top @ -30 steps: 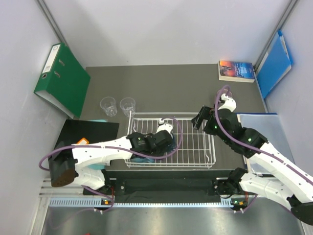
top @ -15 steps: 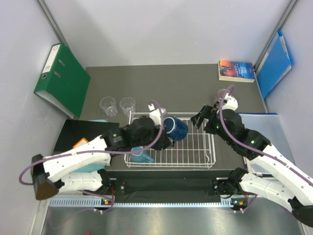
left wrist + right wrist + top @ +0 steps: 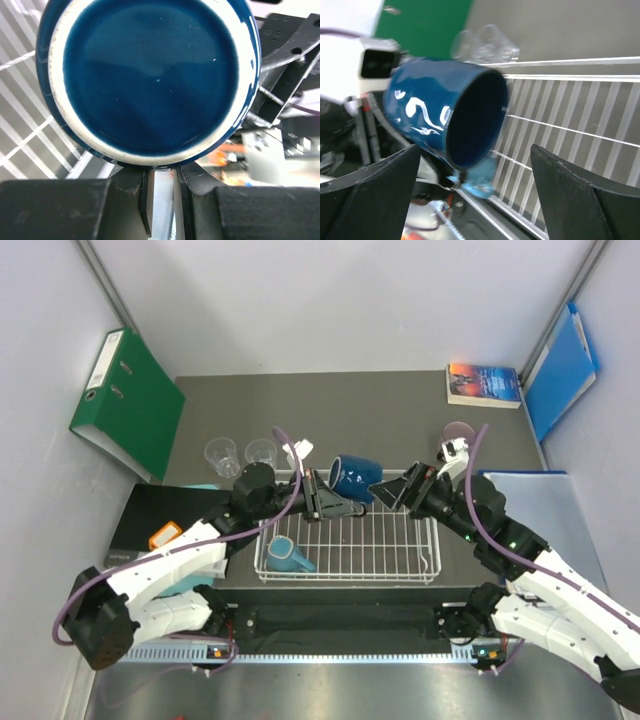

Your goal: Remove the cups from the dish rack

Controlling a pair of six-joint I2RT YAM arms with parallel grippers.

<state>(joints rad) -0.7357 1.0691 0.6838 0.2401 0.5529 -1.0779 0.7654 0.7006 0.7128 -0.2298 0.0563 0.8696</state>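
Note:
My left gripper (image 3: 335,502) is shut on the dark navy mug (image 3: 356,477) and holds it tilted in the air over the far edge of the white wire dish rack (image 3: 385,542). In the left wrist view the mug's base (image 3: 150,75) fills the frame above my nearly closed fingers (image 3: 142,200). My right gripper (image 3: 393,490) is open just right of the mug. In the right wrist view the mug's mouth (image 3: 470,120) faces me between the fingers. A teal mug (image 3: 287,554) lies in the rack's near left corner. Two clear tumblers (image 3: 222,455) (image 3: 262,452) stand on the table left of the rack. A pale pink mug (image 3: 458,430) stands behind my right arm.
A green binder (image 3: 125,405) leans at the far left. A book (image 3: 484,383) and a blue folder (image 3: 560,370) are at the far right. A black pad (image 3: 170,510) lies left of the rack, a grey-blue sheet (image 3: 530,485) right of it.
My left gripper has lifted the navy mug out of the rack and carried it up and to the right. My right gripper has moved left toward the mug.

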